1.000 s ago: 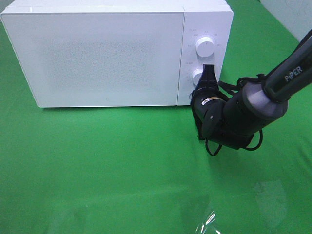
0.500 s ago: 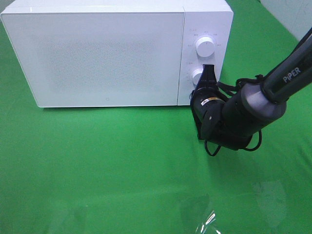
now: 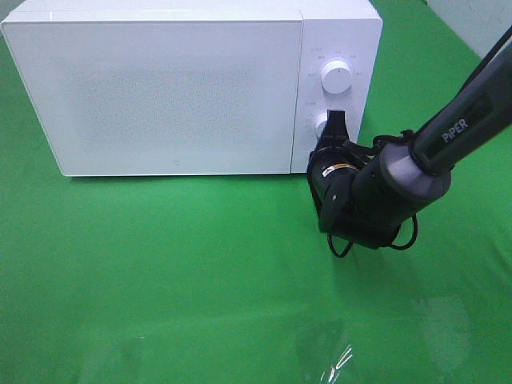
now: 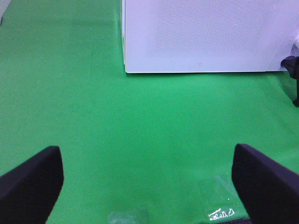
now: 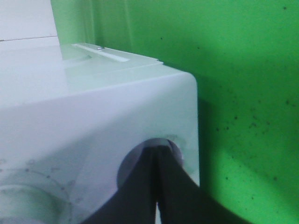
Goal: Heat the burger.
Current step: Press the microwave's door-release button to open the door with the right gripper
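Seen from the high camera, the white microwave (image 3: 160,88) stands at the far side with its door shut. The burger is not in view, probably inside. The right gripper (image 3: 334,122), pinched shut, has its tips at the lower knob (image 3: 322,126). In the left wrist view, the left gripper (image 4: 149,179) is spread wide, holding nothing, over open green cloth (image 4: 140,116) near the microwave. The right wrist view shows closed tips against the knob, close to the microwave's right edge. A burger is likely soft, light and stacked, so grip it gently across the bun.

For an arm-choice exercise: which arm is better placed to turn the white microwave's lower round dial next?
Right. The right gripper, shut, is at the lower round white dial of the white microwave; the left gripper hangs open over the green cloth, away from it.
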Controlling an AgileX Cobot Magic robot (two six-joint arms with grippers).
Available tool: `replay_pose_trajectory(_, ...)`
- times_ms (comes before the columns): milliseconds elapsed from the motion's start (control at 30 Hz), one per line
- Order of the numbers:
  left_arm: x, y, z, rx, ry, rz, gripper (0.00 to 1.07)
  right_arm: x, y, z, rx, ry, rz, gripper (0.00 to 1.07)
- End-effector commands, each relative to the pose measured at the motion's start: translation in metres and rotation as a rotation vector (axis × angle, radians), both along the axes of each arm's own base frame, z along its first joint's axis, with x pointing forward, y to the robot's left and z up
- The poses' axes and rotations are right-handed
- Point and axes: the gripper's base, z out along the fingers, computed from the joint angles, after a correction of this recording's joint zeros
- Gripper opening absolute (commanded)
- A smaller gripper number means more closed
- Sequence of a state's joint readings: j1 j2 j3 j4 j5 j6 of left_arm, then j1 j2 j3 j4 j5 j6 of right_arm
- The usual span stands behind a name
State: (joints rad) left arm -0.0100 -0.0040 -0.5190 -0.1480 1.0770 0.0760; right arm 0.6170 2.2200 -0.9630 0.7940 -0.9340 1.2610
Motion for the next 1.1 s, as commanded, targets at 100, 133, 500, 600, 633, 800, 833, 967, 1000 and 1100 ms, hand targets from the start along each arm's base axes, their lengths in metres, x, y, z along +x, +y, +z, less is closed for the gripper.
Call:
replay_pose_trajectory(100, -0.002, 0.000, 0.000, -0.009, -0.021, 0.002, 0.90, 0.021, -0.009, 0.029, 0.078, -0.244, -0.091, 0.00)
replay_pose_trajectory(133, -0.002, 0.000, 0.000, -0.009, -0.021, 0.002, 0.90, 0.021, -0.009, 0.029, 0.078, -0.244, -0.091, 0.00)
replay_pose_trajectory(500, -0.002, 0.000, 0.000, -0.009, -0.021, 0.002, 0.90, 0.031, -0.005, 0.051, 0.101, -0.366, -0.114, 0.00)
replay_pose_trajectory(600, -0.002, 0.000, 0.000, -0.009, -0.021, 0.002, 0.90, 0.031, -0.005, 0.051, 0.096, -0.377, -0.116, 0.00)
replay_pose_trajectory(633, -0.002, 0.000, 0.000, -0.009, -0.021, 0.002, 0.90, 0.031, -0.005, 0.051, 0.095, -0.377, -0.116, 0.00)
replay_pose_trajectory(800, -0.002, 0.000, 0.000, -0.009, -0.021, 0.002, 0.90, 0.031, -0.005, 0.051, 0.093, -0.368, -0.112, 0.00)
replay_pose_trajectory(833, -0.002, 0.000, 0.000, -0.009, -0.021, 0.002, 0.90, 0.031, -0.005, 0.051, 0.093, -0.368, -0.112, 0.00)
replay_pose_trajectory(967, -0.002, 0.000, 0.000, -0.009, -0.021, 0.002, 0.90, 0.031, -0.004, 0.049, 0.096, -0.345, -0.105, 0.00)
replay_pose_trajectory(1000, -0.002, 0.000, 0.000, -0.009, -0.021, 0.002, 0.90, 0.031, -0.004, 0.049, 0.096, -0.345, -0.105, 0.00)
replay_pose_trajectory(1100, -0.002, 0.000, 0.000, -0.009, -0.021, 0.002, 0.90, 0.030, -0.003, 0.047, 0.097, -0.326, -0.097, 0.00)
